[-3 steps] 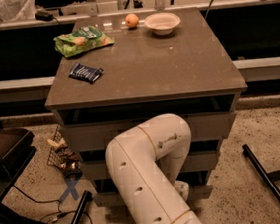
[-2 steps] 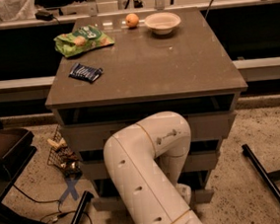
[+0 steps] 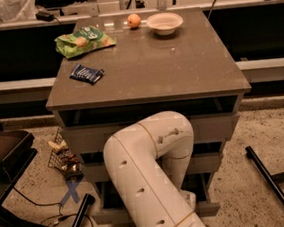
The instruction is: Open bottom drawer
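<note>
The bottom drawer point(image 3: 106, 217) is the lowest of three pale drawer fronts under the brown cabinet top point(image 3: 168, 68). It stands pulled out a little from the cabinet, with a dark gap above its front. My thick white arm point(image 3: 149, 185) bends down in front of the drawers and covers their middle, handles included. My gripper point(image 3: 189, 200) is low at the bottom drawer's front, right of centre. Only a small white part of it shows past the arm.
On the cabinet top lie a green snack bag point(image 3: 82, 41), an orange point(image 3: 133, 20), a white bowl point(image 3: 164, 22) and a blue packet point(image 3: 86, 73). On the speckled floor are black bars at right point(image 3: 272, 183) and left point(image 3: 77, 222), a wire basket point(image 3: 63, 155) and dark furniture point(image 3: 5, 154).
My arm's elbow has shifted a little left and up, and the white gripper part sits lower. The bottom drawer's front appears to have come out slightly.
</note>
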You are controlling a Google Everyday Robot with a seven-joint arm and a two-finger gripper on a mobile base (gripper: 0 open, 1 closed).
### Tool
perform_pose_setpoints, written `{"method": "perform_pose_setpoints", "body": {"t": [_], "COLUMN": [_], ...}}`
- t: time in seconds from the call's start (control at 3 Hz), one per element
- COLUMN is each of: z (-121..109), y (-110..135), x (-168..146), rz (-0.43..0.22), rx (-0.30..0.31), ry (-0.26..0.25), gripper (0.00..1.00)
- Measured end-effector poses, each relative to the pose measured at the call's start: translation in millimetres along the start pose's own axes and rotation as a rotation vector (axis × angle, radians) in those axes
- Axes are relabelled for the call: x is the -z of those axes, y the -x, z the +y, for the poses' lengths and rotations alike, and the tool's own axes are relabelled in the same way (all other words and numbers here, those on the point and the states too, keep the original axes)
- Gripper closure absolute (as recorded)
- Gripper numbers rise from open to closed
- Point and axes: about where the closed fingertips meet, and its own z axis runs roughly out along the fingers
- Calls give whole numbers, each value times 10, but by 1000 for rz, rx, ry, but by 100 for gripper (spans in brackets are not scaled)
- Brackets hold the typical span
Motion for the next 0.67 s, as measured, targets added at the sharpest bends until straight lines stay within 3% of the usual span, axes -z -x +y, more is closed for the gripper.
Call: {"method": "perform_pose_setpoints", "body": {"t": [0.33,0.67], "z": [0,377], "y": [0,-108], "x": [0,189], "rz": [0,15], "rx": [0,-60], "ry": [0,46], "gripper": [100,100]}}
